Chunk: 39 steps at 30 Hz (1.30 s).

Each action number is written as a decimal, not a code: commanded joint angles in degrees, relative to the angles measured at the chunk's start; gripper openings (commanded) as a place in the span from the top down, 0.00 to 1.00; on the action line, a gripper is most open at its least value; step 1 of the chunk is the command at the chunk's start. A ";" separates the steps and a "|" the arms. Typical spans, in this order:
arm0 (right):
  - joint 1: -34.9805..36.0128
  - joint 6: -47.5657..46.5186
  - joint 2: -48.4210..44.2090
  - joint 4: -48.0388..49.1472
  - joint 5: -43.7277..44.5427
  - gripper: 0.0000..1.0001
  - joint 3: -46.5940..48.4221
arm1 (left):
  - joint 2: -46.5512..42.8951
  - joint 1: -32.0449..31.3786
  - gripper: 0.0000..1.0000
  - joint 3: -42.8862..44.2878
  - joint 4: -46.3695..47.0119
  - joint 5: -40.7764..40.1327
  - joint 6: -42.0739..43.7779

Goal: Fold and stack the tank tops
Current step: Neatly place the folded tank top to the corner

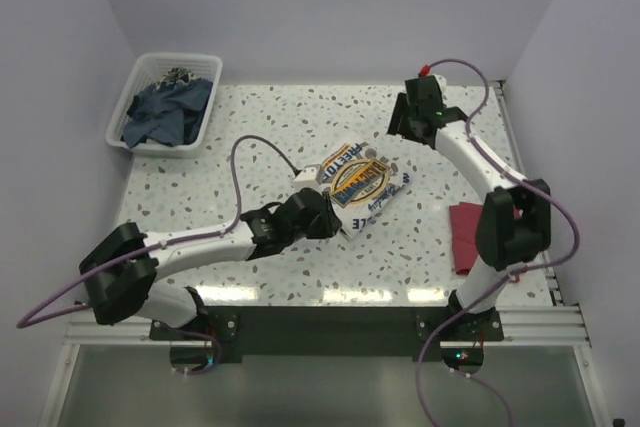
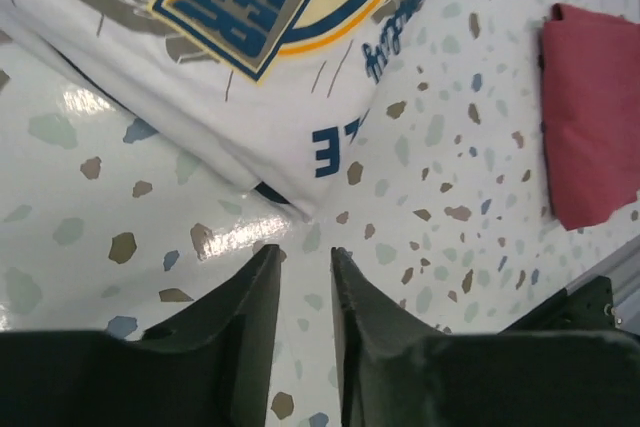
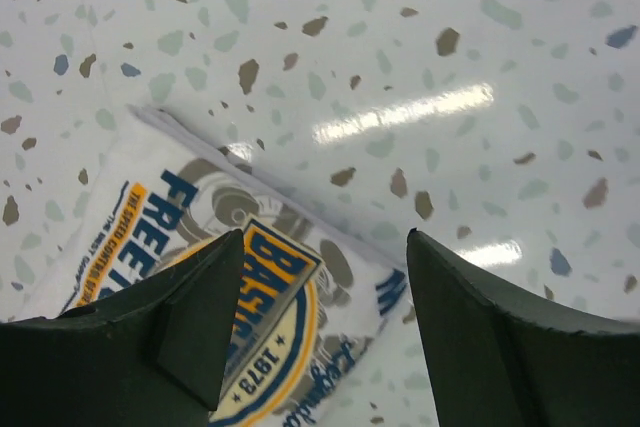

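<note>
The folded dark red tank top [image 1: 465, 237] lies near the right edge. The left gripper [image 2: 303, 253], fingers barely parted, holds nothing just off the near corner of the folded white tank top [image 1: 365, 183]. Beyond its back right side the right gripper [image 3: 325, 235] gapes wide, empty.

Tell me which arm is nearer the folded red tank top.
Right arm: its elbow hangs over the red tank top's right edge; the left arm reaches the white tank top, farther left.
</note>
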 commanded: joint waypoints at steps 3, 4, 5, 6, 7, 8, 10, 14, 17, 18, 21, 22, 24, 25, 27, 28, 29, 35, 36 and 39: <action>-0.10 3.99 -16.29 -0.91 1.29 0.30 -13.74 | -2.72 0.14 0.53 10.33 -7.74 -4.03 13.65; -0.10 4.60 -20.31 -0.91 0.93 0.30 -16.72 | -0.95 0.14 0.49 12.62 -10.54 -4.91 15.85; -0.10 5.56 -21.91 -0.91 0.58 0.30 -17.88 | 0.81 0.14 0.45 16.30 -12.05 -7.79 19.27; -0.01 6.18 -23.67 -1.44 -0.20 0.30 -18.85 | 3.87 0.14 0.37 17.46 -11.98 -8.43 20.87; -0.27 6.45 -26.30 -1.88 -0.56 0.30 -20.16 | 5.47 0.14 0.34 18.43 -11.28 -8.09 23.23; -0.27 7.50 -27.80 -2.49 -0.30 0.29 -20.87 | 7.40 0.14 0.33 21.40 -11.53 -7.56 27.08; -1.93 8.38 -30.53 -3.37 -0.56 0.27 -22.89 | 13.38 -0.20 0.31 24.49 -12.93 -7.73 30.27; -5.45 9.88 -38.34 -6.62 -2.15 0.27 -22.03 | 20.33 -0.73 0.27 29.34 -12.25 -12.56 38.00; -5.55 10.41 -41.96 -8.47 -3.54 0.25 -18.86 | 22.80 -1.17 0.25 30.56 -8.73 -13.18 41.08; -5.55 10.50 -42.32 -9.43 -3.90 0.25 -17.99 | 23.85 -1.70 0.24 30.92 -7.07 -12.83 41.97; -5.55 10.41 -43.02 -11.28 -5.83 0.25 -15.26 | 26.30 -3.10 0.23 33.55 -5.91 -13.71 45.13; -5.63 10.41 -43.29 -11.28 -6.27 0.25 -14.73 | 27.10 -4.07 0.23 34.43 -6.00 -14.06 45.84; -5.55 10.58 -43.90 -11.20 -7.24 0.25 -14.64 | 30.08 -4.95 0.22 36.98 -6.00 -16.95 47.77; -5.55 10.58 -44.25 -11.11 -7.33 0.25 -14.38 | 31.05 -5.48 0.22 37.95 -6.09 -17.13 48.30; -5.55 10.41 -44.43 -11.55 -7.24 0.25 -14.02 | 34.12 -5.74 0.22 40.67 -6.70 -17.57 48.92; -5.55 10.41 -44.52 -11.64 -7.42 0.25 -13.76 | 35.10 -5.74 0.22 41.46 -7.05 -17.66 49.09; -5.55 10.32 -44.69 -11.81 -7.68 0.25 -13.58 | 35.98 -5.74 0.22 43.04 -7.49 -17.93 49.27; -5.46 10.14 -45.92 -12.25 -8.38 0.24 -13.41 | 41.78 -6.45 0.22 47.62 -11.36 -22.49 48.66; -5.46 10.14 -46.01 -12.25 -8.39 0.24 -13.41 | 42.31 -6.53 0.22 48.06 -11.88 -23.19 48.66; -5.55 10.14 -46.45 -12.08 -8.91 0.24 -13.58 | 44.77 -6.54 0.22 49.47 -12.24 -26.71 48.83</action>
